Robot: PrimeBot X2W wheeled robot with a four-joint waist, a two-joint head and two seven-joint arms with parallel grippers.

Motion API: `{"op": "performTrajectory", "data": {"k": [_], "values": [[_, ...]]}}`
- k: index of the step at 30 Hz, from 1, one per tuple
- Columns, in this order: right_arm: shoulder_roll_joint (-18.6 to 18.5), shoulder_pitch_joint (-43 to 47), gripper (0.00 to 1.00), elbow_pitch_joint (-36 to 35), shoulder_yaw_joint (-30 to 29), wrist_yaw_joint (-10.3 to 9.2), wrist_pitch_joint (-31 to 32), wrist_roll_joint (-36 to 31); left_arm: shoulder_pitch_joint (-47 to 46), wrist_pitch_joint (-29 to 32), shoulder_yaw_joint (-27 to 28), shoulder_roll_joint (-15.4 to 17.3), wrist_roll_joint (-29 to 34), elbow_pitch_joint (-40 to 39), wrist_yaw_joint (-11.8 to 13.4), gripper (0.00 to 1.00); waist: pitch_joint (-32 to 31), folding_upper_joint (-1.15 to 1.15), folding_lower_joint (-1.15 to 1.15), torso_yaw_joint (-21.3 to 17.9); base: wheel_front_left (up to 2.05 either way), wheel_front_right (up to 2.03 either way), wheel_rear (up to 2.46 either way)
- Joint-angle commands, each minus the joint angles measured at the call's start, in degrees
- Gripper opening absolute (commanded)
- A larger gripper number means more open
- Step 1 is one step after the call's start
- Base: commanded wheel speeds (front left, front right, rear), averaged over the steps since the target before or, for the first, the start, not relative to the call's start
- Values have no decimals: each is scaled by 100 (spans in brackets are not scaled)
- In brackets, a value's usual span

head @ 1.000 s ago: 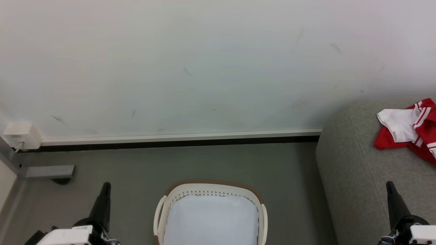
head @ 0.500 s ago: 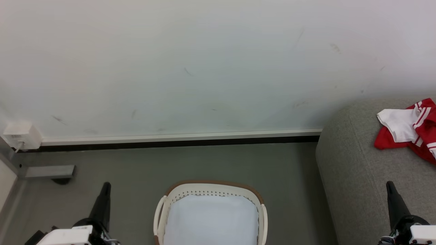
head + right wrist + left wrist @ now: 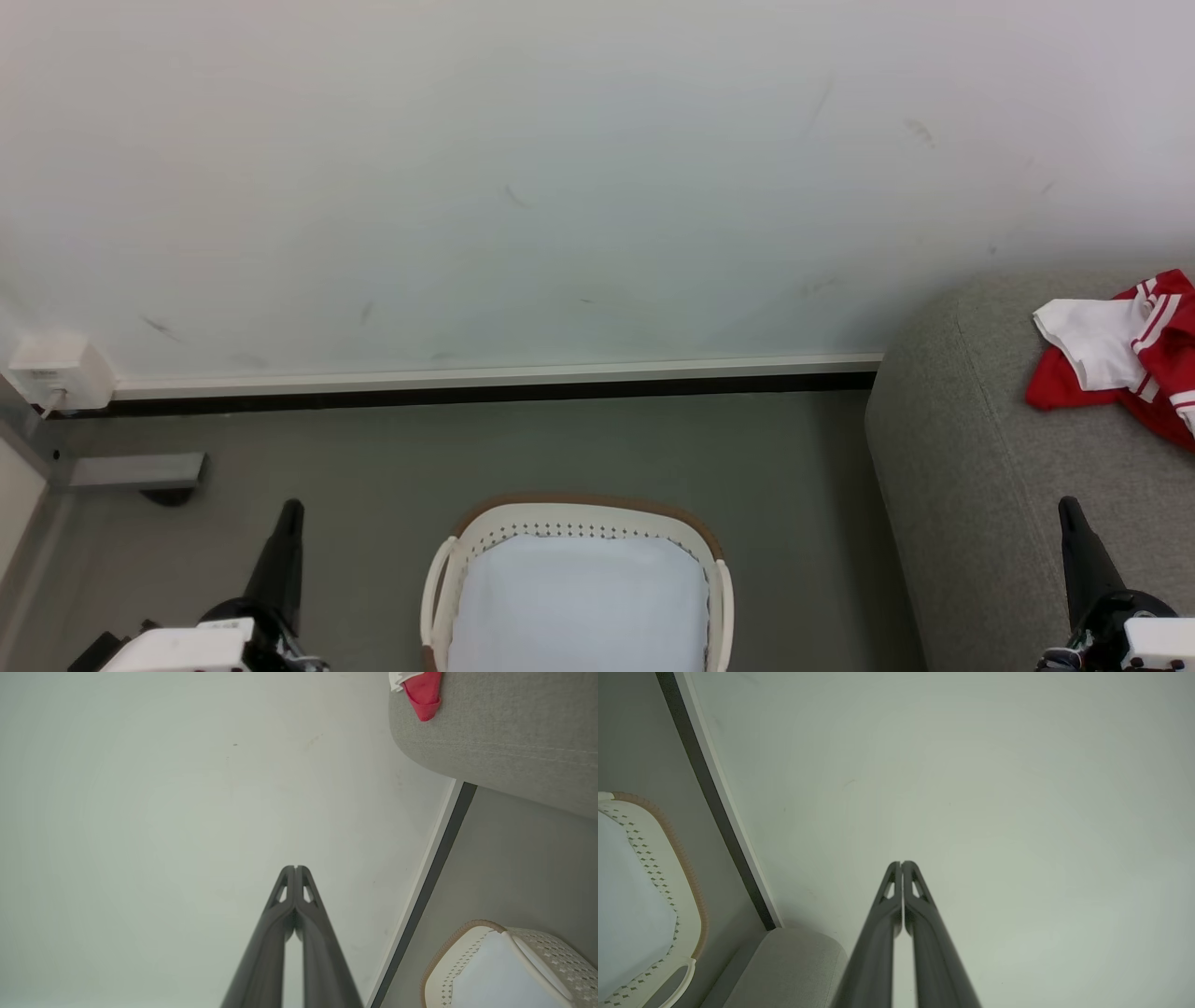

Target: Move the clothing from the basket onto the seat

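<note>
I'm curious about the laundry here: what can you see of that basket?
The basket is cream-white plastic, oval, with a brown rim, small holes in its walls and side handles. It stands upright on the grey floor, and the pale bottom that shows is bare. Its near end is cut off by the picture's edge.

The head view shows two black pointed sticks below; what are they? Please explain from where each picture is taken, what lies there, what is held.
They are a robot's hands: its left gripper and right gripper, both shut, holding nothing. One camera sits on its head, looking down; two sit on its wrists, looking along the fingers. The basket stands on the floor; its visible part has no clothes. The red and white clothing lies on the grey seat, at the robot's right.
</note>
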Motion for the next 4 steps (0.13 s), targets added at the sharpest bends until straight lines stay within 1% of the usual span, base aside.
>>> {"op": "performTrajectory", "data": {"k": [1, 4], "values": [[-42, -77, 0, -28, -22, -13, 16, 12, -49, 20, 9, 13, -84, -16, -37, 0, 0, 0, 0, 0, 0, 0, 0], [-42, -77, 0, -28, -22, -12, 16, 12, -49, 21, 8, 13, -84, -16, -37, 0, 0, 0, 0, 0, 0, 0, 0]]}}
